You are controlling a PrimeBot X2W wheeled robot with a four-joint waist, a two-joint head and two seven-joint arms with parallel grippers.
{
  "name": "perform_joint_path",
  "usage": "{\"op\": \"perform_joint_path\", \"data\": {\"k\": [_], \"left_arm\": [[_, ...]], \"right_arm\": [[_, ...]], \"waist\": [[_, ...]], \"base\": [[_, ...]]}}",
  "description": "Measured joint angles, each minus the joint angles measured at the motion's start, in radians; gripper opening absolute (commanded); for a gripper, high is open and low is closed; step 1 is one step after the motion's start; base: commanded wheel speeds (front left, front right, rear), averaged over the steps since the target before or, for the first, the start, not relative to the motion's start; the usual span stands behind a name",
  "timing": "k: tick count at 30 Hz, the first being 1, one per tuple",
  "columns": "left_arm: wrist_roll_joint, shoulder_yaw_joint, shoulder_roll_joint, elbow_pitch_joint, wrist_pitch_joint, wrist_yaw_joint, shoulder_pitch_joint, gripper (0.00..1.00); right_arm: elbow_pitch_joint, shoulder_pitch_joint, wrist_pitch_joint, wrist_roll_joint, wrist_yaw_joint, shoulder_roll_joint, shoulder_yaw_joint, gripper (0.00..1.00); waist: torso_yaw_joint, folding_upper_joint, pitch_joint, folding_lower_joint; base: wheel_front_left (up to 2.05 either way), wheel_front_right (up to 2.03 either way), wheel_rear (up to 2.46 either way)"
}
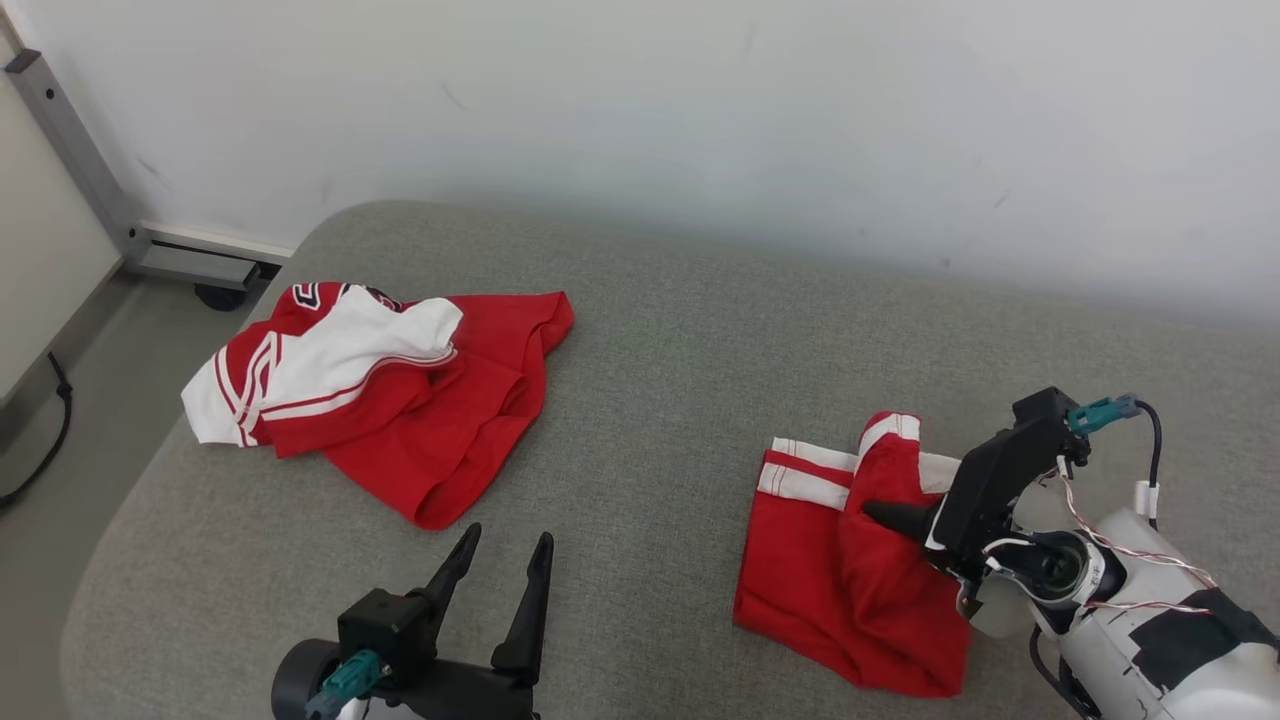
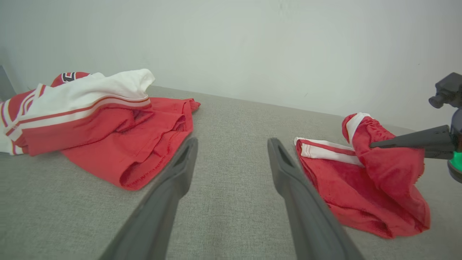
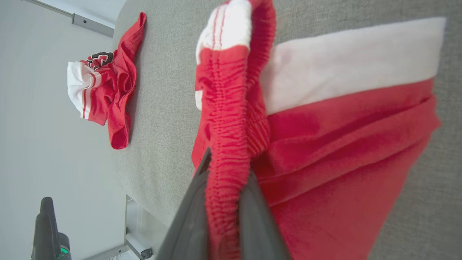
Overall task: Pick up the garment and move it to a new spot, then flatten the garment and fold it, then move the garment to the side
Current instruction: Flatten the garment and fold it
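At about ten o'clock in the head view, a crumpled red-and-white garment (image 1: 390, 400) lies in a loose heap on the grey fabric-covered worktop (image 1: 660, 380). A white striped panel is folded over its red cloth and a dark emblem shows at its far edge. Behind it, at eleven o'clock, a grey metal frame leg (image 1: 70, 130) stands against the pale wall (image 1: 700, 100).

The left gripper (image 1: 507, 537) sits at about seven o'clock, pointing toward twelve. Its two dark fingers (image 2: 173, 180) are spread wide apart, with bare grey fabric showing in the gap between them. They hold no cloth; the heap's red hem lies just beyond the left fingertip, apart from it. Whether the tips rest on the worktop cannot be told.

The red shorts (image 1: 830, 580), the garment being handled, lie at about four o'clock, well apart from the heap. Most of the cloth is on the worktop, with a white band along the edge toward eleven o'clock. One part is drawn up into a raised ridge.

The right gripper (image 1: 880, 513) comes in from four o'clock and points toward nine. In the right wrist view its fingers (image 3: 195, 216) are nearly together and clamped on the gathered elastic waistband (image 3: 231, 126). The waistband runs up between them and ends in a small white-striped tab. The left wrist view shows the same pinch from the side, with the waistband lifted above the rest of the shorts.
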Motion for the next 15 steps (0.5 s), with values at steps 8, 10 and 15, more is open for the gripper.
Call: {"op": "perform_joint_path", "data": {"k": [8,10,15], "left_arm": [[0.000,0.012,0.007,0.004,-0.001,0.001,0.001,1.00],[0.000,0.015,0.009,0.005,-0.001,0.001,0.001,1.00],[0.000,0.023,0.013,0.004,-0.001,0.001,0.005,1.00]], "right_arm": [[0.036,-0.038,0.004,-0.020,-0.005,0.021,0.029,1.00],[0.035,-0.042,0.003,-0.020,-0.005,0.024,0.029,1.00],[0.009,-0.038,-0.019,-0.021,0.012,0.009,0.017,1.00]], "waist": [[0.001,0.0000,0.005,0.0000],[-0.006,0.0000,0.004,0.0000],[-0.029,0.0000,0.002,0.0000]], "base": [[0.00,0.00,0.00],[0.00,0.00,0.00],[0.00,0.00,0.00]]}}
